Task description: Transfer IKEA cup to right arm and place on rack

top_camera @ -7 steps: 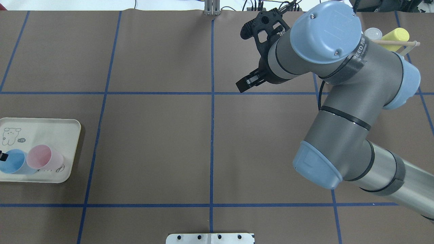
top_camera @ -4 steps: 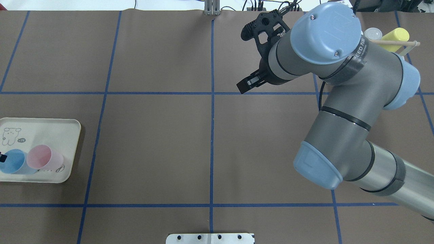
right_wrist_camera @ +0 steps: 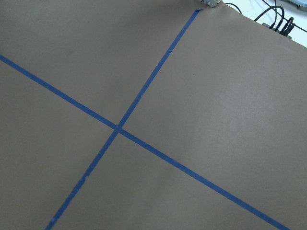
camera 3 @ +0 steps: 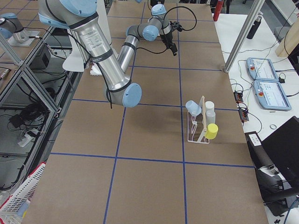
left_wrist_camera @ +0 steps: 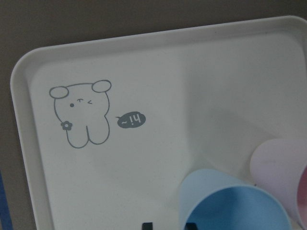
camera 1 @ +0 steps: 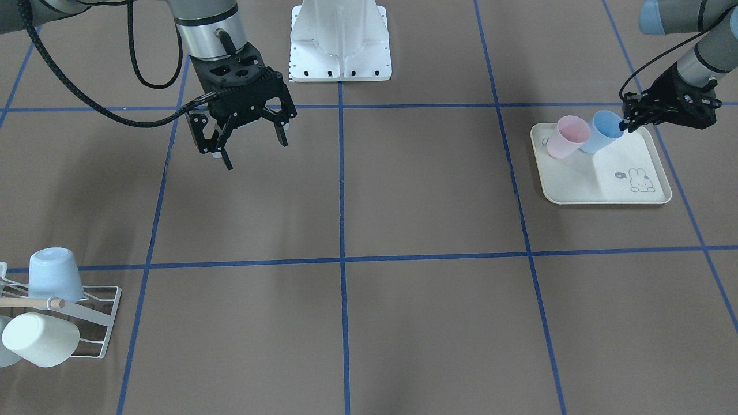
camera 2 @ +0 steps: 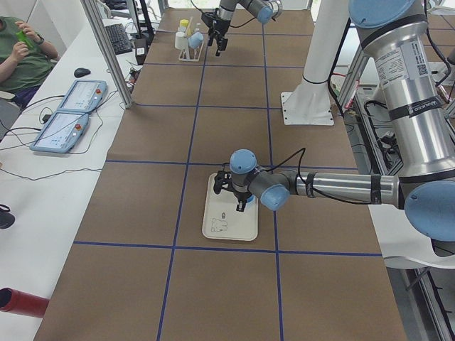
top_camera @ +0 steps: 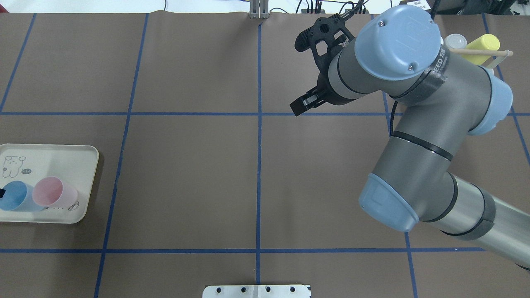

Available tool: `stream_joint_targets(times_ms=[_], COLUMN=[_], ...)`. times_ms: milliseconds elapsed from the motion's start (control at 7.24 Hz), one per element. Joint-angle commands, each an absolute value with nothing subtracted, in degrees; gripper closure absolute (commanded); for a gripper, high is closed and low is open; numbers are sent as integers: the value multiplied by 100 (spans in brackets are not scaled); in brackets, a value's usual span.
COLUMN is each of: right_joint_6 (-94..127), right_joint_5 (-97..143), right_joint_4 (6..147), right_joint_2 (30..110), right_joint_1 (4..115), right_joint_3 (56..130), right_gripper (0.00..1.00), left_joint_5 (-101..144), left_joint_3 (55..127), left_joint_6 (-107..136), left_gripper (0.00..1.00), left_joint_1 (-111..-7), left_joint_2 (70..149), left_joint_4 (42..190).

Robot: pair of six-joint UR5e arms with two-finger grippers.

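A blue IKEA cup (camera 1: 602,129) (top_camera: 14,196) (left_wrist_camera: 230,206) leans on the cream rabbit-print tray (camera 1: 605,184), next to a pink cup (camera 1: 565,135) (top_camera: 51,191). My left gripper (camera 1: 625,121) is at the blue cup's rim, one fingertip inside and one outside, closing on the wall. My right gripper (camera 1: 253,151) hangs open and empty above the bare table, far from the tray. The white wire rack (camera 1: 98,323) (camera 3: 198,133) with its wooden rod stands at the far right end and holds a pale blue, a white and a yellow cup.
The right arm's large elbow (top_camera: 414,124) hides most of the rack in the overhead view. A white robot base plate (camera 1: 340,63) sits at the table's robot side. A person sits by two tablets (camera 2: 67,124) beside the table.
The blue cup and the left fingertip at its rim have shifted slightly towards the overhead view's left edge. The right arm has hardly moved.
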State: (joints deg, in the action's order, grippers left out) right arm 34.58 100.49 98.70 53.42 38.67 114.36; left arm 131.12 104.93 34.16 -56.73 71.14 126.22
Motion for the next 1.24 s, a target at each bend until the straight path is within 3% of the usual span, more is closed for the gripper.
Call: stream_joint_targets(times_ms=[0, 276, 552, 1105], right_joint_6=[3445, 3445, 3454, 3419], right_joint_5=[10028, 10020, 10020, 9941], right_joint_4=[9870, 9870, 9870, 9861], right_joint_2=[5361, 5361, 5361, 5353], right_joint_1=[3858, 3841, 3832, 3806], right_joint_3=[11435, 11426, 11435, 11426], right_gripper=[1, 1, 1, 0], left_joint_5=[13113, 13113, 13096, 13087], left_joint_3=[10494, 10494, 10494, 10564], left_joint_6=[3489, 3568, 3568, 3560], left_gripper=[74, 74, 100, 100], left_joint_1=[-5564, -5485, -5484, -5789], left_joint_2=[7189, 7233, 7233, 7242], left_joint_4=[12612, 12612, 12595, 12481])
